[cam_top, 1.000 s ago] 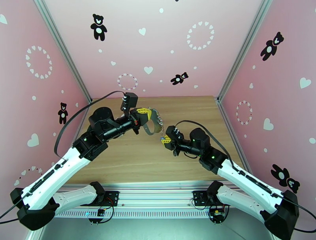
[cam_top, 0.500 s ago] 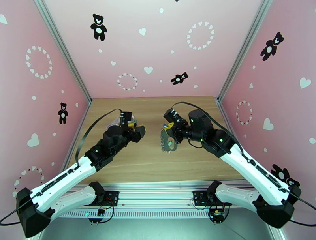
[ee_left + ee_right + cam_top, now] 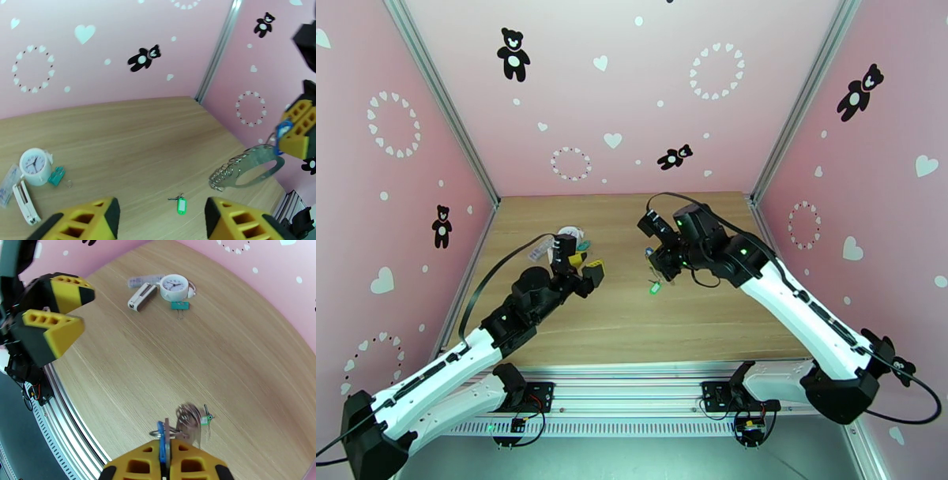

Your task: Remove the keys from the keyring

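Observation:
My right gripper [image 3: 658, 257] is shut on the blue key [image 3: 282, 130], whose tag is pinched between its yellow fingers [image 3: 185, 465]. The mauve keyring [image 3: 249, 167] dangles from that key above the table, blurred in the right wrist view, with its row of small rings at the lower end. Below it on the wood lies the green key [image 3: 654, 288] [image 3: 181, 205] [image 3: 205, 419], loose. My left gripper [image 3: 586, 267] [image 3: 162, 213] is open with nothing between its fingers, low over the table to the left of the green key.
At the far left of the table [image 3: 695, 331] stand a white clock charm [image 3: 34, 165] [image 3: 173, 286], a teal clip [image 3: 56, 176] [image 3: 179, 306] and a white oblong item [image 3: 25, 197] [image 3: 142, 296]. Pink walls close three sides; a metal rail [image 3: 632, 387] runs along the near edge.
My left gripper opened, let go of the keyring and drew back left and down. The right arm kept the keyring just right of the table's middle. The green key now lies on the table.

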